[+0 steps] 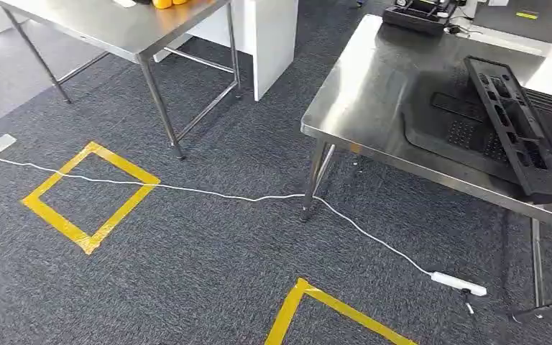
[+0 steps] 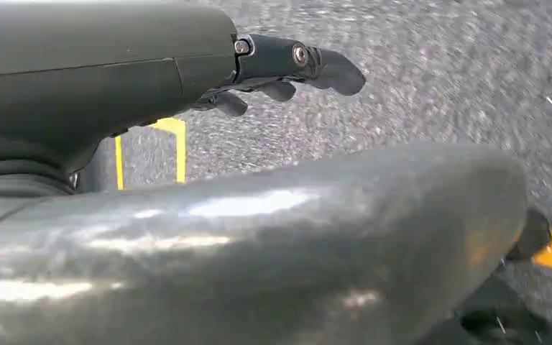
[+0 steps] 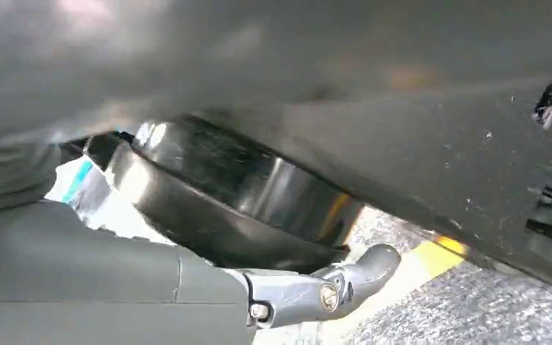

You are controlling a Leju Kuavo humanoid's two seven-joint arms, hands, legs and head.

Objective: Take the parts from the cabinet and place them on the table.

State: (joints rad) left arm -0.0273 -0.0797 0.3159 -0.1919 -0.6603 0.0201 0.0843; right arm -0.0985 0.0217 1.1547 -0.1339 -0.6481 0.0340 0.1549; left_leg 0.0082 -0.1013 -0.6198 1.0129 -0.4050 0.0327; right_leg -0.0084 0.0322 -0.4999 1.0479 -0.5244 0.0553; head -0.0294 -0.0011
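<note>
A long black slotted part (image 1: 519, 126) lies slanted on the steel table (image 1: 374, 86) at the right, resting over a flat dark panel (image 1: 445, 122); its near end reaches the table's front edge. In the left wrist view my left hand (image 2: 287, 68) hangs over the carpet, fingers loosely apart and holding nothing. My right hand (image 3: 316, 291) sits just under a black slotted panel (image 3: 474, 165) in the right wrist view. Whether its fingers grip that panel is hidden.
A second steel table (image 1: 115, 29) with orange objects (image 1: 167, 3) stands at the back left beside a white panel (image 1: 273, 36). A white cable (image 1: 208, 192) crosses the carpet to a power strip (image 1: 458, 283). Yellow tape squares (image 1: 86, 194) mark the floor.
</note>
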